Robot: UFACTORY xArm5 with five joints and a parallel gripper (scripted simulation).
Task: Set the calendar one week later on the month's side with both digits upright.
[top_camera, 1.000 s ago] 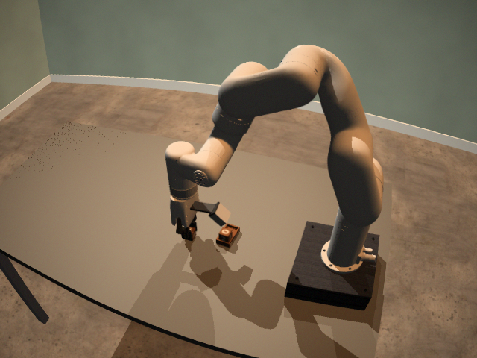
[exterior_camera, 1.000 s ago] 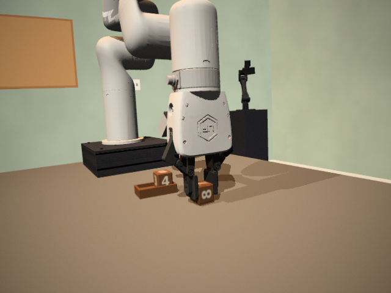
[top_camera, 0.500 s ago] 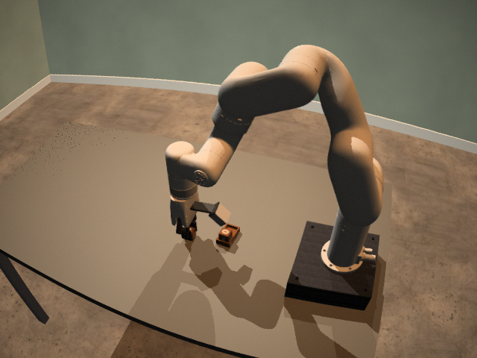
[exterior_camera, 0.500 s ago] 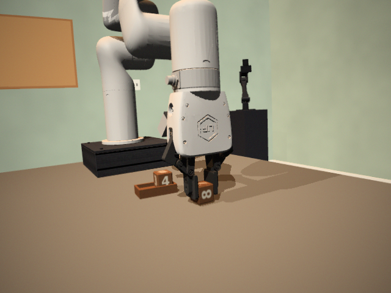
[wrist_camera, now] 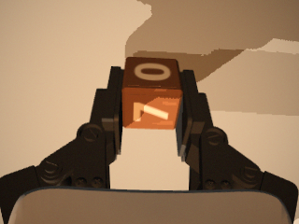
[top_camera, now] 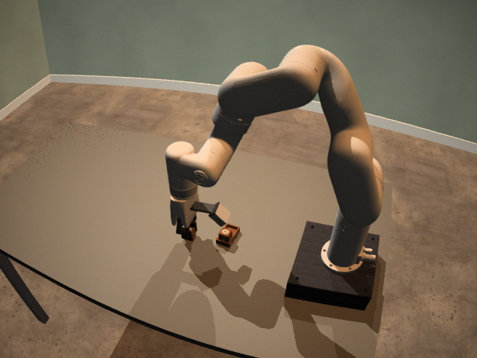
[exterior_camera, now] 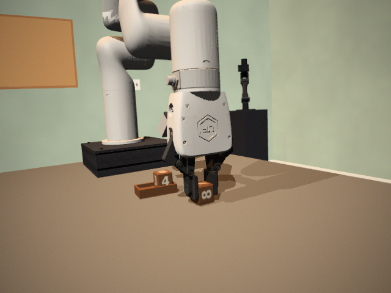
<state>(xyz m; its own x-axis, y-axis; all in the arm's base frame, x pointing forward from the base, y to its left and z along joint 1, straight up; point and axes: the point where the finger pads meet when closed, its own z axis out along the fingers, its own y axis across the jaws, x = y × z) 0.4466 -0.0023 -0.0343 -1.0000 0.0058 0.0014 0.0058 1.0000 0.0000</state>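
The gripper's black fingers [top_camera: 186, 226] [exterior_camera: 201, 187], right of centre low in the exterior view, pinch a reddish-brown wooden-looking cube with pale digits [top_camera: 189, 233] [exterior_camera: 206, 193] [wrist_camera: 151, 91] by opposite sides. It is probably light, stiff and fairly slippery; flat faces gripped near mid-height should suit it. Farther left, a matching cube marked 4 [top_camera: 224, 233] [exterior_camera: 162, 178] sits in the shallow brown rectangular tray [top_camera: 235, 230] [exterior_camera: 154, 191].
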